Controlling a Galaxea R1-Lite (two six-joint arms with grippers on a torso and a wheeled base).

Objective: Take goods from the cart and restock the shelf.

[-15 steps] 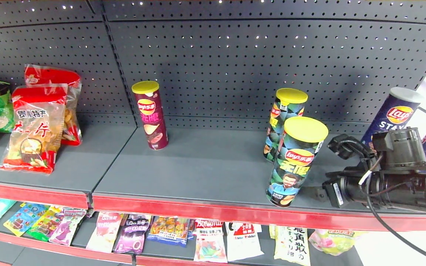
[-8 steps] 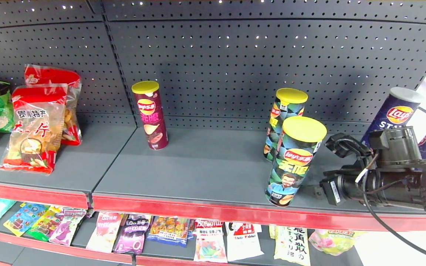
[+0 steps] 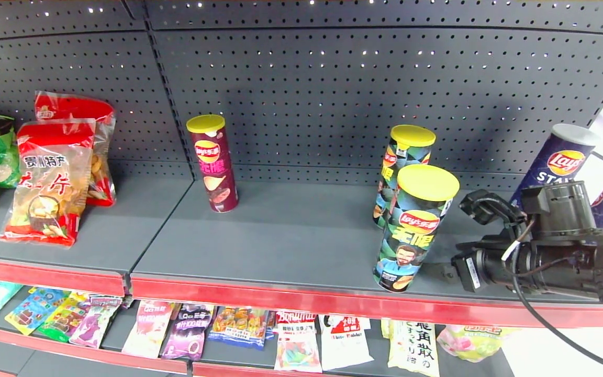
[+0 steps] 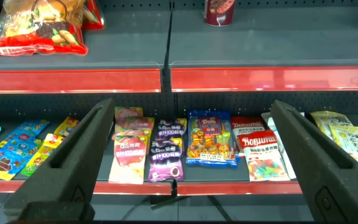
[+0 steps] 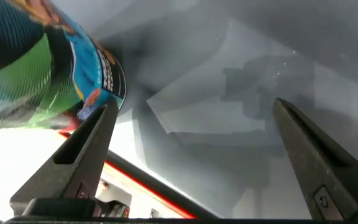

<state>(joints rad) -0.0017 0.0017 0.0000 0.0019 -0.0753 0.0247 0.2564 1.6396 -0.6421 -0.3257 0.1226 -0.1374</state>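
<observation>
The shelf point(image 3: 291, 246) ends in a red lip just below the right gripper point(image 5: 194, 106). The front chip can point(image 3: 416, 228) stands close behind that lip, just off the gripper's tips on the robot's left. The main risk, as I judge it, is a topple. The can is tall and narrow-based, and a sideways brush from one finger point(image 5: 86, 155) low on its wall could knock it forward off the shelf or back into the rear can point(image 3: 403, 173).

The jaws stand wide apart with nothing between them. The can's base sits beside that finger, not inside the gap (whether they touch I cannot tell).

The can rests on its base with the yellow lid up and its long axis near vertical.
</observation>
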